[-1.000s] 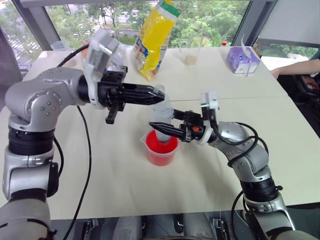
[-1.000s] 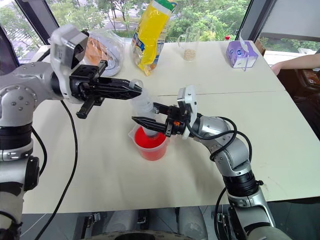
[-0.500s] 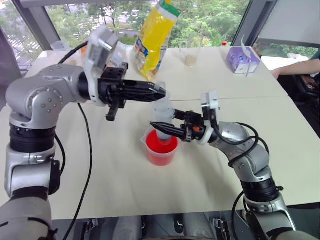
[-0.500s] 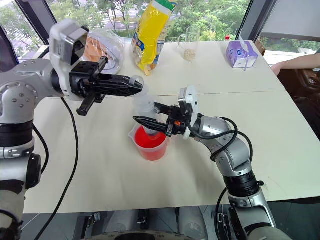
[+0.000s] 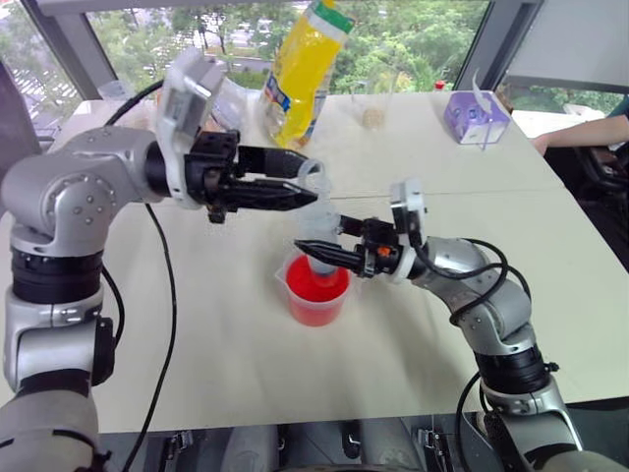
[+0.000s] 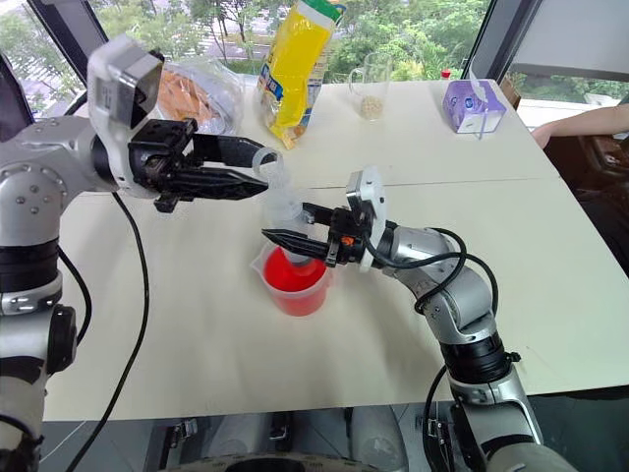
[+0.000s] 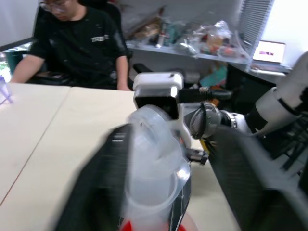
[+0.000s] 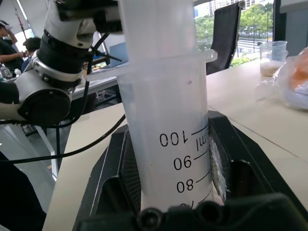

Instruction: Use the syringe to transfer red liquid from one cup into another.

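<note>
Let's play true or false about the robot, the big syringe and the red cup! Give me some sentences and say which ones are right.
1. The right pincer is clamped on the syringe barrel. True.
2. The syringe stands upright with its lower end in the beaker of red liquid. True.
3. The beaker is empty. False: it holds red liquid.
4. The left pincer is squeezed shut on the plunger. False: its fingers stand apart on either side of the plunger top.
5. A yellow bag stands on the table behind the beaker. True.
6. The purple box sits right next to the beaker. False: it is far off, near the table's back corner.
</note>
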### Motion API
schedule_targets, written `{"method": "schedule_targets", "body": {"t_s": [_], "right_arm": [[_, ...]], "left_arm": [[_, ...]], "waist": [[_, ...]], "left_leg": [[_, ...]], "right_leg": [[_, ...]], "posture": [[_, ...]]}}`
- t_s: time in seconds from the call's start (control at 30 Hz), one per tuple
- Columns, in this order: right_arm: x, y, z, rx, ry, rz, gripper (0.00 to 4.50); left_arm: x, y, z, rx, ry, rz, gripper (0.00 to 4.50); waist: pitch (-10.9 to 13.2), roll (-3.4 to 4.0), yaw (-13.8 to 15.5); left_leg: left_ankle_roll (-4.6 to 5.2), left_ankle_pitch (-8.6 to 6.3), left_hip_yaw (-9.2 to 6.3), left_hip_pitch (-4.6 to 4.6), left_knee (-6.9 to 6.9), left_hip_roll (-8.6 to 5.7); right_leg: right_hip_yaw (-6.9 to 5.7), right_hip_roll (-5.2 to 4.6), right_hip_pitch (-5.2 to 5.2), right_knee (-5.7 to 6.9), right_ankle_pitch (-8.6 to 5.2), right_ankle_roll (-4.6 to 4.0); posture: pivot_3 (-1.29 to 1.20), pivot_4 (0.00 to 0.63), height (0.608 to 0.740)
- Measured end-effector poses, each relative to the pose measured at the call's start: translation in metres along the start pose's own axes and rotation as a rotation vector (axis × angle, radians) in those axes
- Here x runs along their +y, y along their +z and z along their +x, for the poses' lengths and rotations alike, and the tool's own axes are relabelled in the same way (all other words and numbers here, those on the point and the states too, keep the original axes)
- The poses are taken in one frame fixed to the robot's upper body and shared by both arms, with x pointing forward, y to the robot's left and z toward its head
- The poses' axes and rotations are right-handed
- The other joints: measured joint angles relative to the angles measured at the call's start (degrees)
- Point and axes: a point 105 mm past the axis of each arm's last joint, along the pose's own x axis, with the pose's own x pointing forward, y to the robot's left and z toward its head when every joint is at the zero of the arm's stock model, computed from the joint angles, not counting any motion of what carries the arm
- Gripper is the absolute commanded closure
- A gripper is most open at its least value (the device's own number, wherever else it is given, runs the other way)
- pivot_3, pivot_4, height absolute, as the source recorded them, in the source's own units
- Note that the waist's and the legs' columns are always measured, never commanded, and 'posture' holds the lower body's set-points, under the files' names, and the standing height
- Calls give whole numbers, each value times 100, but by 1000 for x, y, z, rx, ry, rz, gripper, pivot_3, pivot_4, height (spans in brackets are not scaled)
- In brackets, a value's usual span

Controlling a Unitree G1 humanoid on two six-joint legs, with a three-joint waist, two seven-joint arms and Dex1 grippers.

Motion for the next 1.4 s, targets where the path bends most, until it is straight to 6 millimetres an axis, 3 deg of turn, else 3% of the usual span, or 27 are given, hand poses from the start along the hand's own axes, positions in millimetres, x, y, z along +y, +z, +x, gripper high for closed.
{"method": "schedule_targets", "body": {"t_s": [0.03,0.17,0.43,0.57,0.73,0.9,0.97,1.13,1.4], "right_arm": [[1,2,1,-3,8,-2,3008],[1,8,2,-11,11,-5,3008],[-2,14,0,-23,-7,15,3008],[-3,21,2,-39,5,18,3008],[-13,56,10,-101,20,-30,3008],[-47,99,17,-210,-28,-59,3008],[-59,92,19,-211,-52,-41,3008],[-83,52,30,-168,-104,9,3008],[-93,15,29,-102,-140,-16,3008]], "left_arm": [[1,-1,-1,0,7,-1,90],[3,-2,-9,-7,53,2,90],[5,7,-53,8,234,35,90],[7,9,-62,5,282,42,90],[11,9,-64,2,314,58,90],[15,10,-65,-14,332,70,90],[15,10,-65,-15,336,71,90],[15,9,-64,-22,341,71,90],[21,19,-50,-86,341,136,90]], "waist": [[0,0,2],[0,0,1],[0,0,-7],[0,0,13],[0,0,-3],[0,-1,-14],[0,-1,-12],[1,0,-18],[1,0,-9]], "left_leg": [[0,0,0,0,0,0],[0,0,0,0,0,0],[0,0,0,1,-1,3],[-1,0,-1,0,1,3],[-2,1,0,0,1,1],[-4,2,0,2,-2,1],[-4,2,0,1,-3,1],[-4,2,5,-1,-2,0],[-6,3,3,-2,-1,0]], "right_leg": [[0,0,0,0,0,0],[0,0,0,0,0,0],[0,0,0,1,0,0],[0,-3,2,0,0,0],[1,-3,1,2,1,1],[1,2,0,3,1,0],[1,2,0,3,1,0],[4,0,-1,2,1,1],[4,-3,-1,2,2,2]], "posture": [[0,150,740],[0,150,740],[0,150,740],[0,150,740],[0,150,740],[0,150,740],[0,150,740],[0,150,740],[0,150,740]]}}
